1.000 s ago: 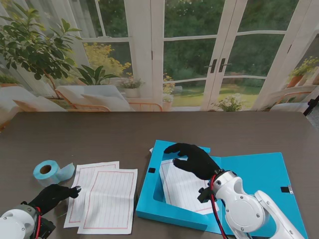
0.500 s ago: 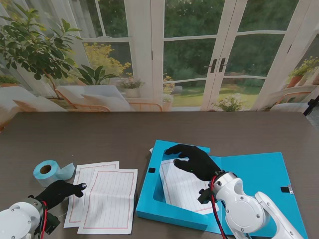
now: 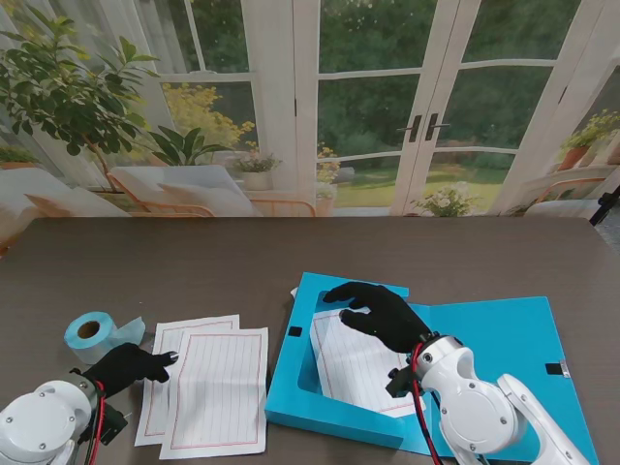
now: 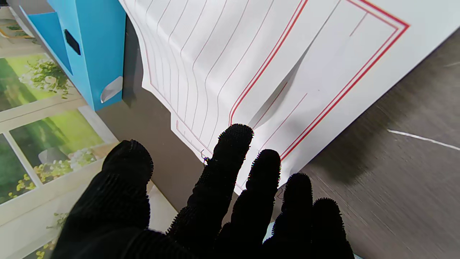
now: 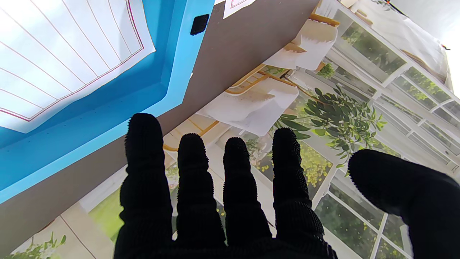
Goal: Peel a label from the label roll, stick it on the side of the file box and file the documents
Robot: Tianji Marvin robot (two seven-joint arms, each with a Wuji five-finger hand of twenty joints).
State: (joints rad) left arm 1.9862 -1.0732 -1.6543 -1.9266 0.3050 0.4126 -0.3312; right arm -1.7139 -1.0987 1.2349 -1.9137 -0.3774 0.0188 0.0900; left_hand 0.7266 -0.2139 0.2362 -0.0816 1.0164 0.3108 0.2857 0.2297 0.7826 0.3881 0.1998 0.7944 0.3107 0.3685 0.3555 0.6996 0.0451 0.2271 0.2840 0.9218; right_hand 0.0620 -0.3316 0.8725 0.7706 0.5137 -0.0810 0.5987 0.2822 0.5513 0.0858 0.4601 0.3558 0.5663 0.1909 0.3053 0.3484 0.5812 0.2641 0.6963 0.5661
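The left hand (image 4: 201, 208), in a black glove, fills the lower part of the frame with its fingers spread, the fingertips (image 4: 235, 135) at the edge of two overlapping ruled sheets (image 4: 251, 61). The sheets lie on the dark tabletop (image 4: 402, 162), one buckled into a raised fold. The blue file box (image 4: 97, 50) stands in the upper left of the frame.

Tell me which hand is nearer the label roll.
Left. The left hand reaches onto the loose sheets just nearer to me than the label roll; the right hand is over the file box, far right.

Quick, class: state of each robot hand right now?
Left hand: open, fingers spread at the edge of the loose sheets, holding nothing.
Right hand: open, fingers spread over the file box, holding nothing.
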